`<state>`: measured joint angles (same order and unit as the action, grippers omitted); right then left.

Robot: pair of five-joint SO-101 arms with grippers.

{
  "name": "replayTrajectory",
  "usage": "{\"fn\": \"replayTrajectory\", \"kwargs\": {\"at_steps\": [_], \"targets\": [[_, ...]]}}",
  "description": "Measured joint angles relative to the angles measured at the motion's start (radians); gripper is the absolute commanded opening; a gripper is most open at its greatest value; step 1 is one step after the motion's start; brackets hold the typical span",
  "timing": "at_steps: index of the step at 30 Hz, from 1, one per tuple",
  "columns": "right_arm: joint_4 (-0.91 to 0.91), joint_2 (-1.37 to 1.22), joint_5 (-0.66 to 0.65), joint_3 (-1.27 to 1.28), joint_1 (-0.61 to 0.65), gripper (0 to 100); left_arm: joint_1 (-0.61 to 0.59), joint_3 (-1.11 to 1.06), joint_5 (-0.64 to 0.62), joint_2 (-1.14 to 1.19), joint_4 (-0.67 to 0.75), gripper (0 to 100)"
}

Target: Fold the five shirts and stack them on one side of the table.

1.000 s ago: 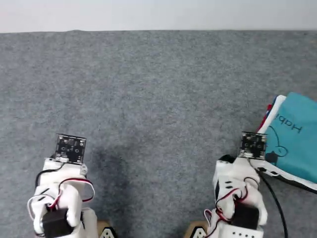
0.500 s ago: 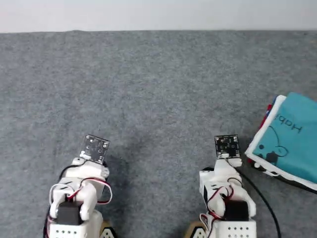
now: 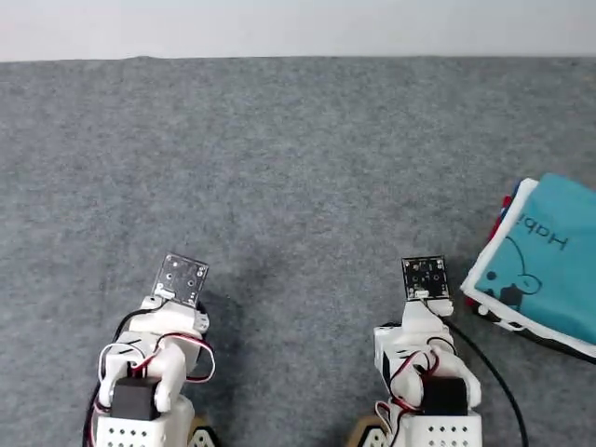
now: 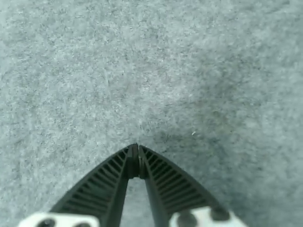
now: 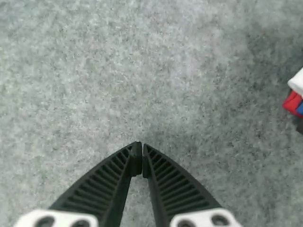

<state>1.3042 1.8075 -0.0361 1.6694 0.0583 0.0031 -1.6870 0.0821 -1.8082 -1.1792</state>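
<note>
At the 3 o'clock edge of the table [image 3: 298,149], as the high view presents it, lies the stack of folded shirts [image 3: 549,298]. A teal shirt [image 3: 568,223] forms the top layer; white, red and blue edges show beneath it along the side facing 9 o'clock. The stack runs past the frame edge, so the layers cannot be counted.

Every garment in sight belongs to that stack; on this evidence, folding and stacking appear complete or very nearly so. The one open item is confirmation that five shirts are present, which the pictures do not permit.

The left arm [image 3: 149,372] sits at 7 o'clock and the right arm [image 3: 424,372] at 5 o'clock, both drawn in close to their bases over the grey table covering. The right arm is near the stack but apart from it; the stack lies at about its 2 o'clock.

In the left wrist view the left gripper [image 4: 138,161] has its jaws closed tip to tip, with nothing between them. In the right wrist view the right gripper [image 5: 141,158] is closed in the same way and likewise carries nothing. A corner of the stack [image 5: 294,94], white over red and blue, shows well apart from its tips.

No grasp is in hand; the posture suits a parked position at the end of a cycle.
</note>
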Motion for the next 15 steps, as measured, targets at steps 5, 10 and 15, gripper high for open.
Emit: {"fn": "replayTrajectory", "kwargs": {"at_steps": [5, 10, 15], "targets": [[0.000, 0.000, 0.000, 0.000, 0.000, 0.9, -0.002, 0.000, -0.037, 0.000, 0.000, 1], [0.000, 0.000, 0.000, 0.000, 0.000, 0.9, -0.002, 0.000, -0.041, 0.000, 0.000, 1], [0.000, 0.000, 0.000, 0.000, 0.000, 0.9, -0.002, 0.000, -0.041, 0.000, 0.000, 1]]}}
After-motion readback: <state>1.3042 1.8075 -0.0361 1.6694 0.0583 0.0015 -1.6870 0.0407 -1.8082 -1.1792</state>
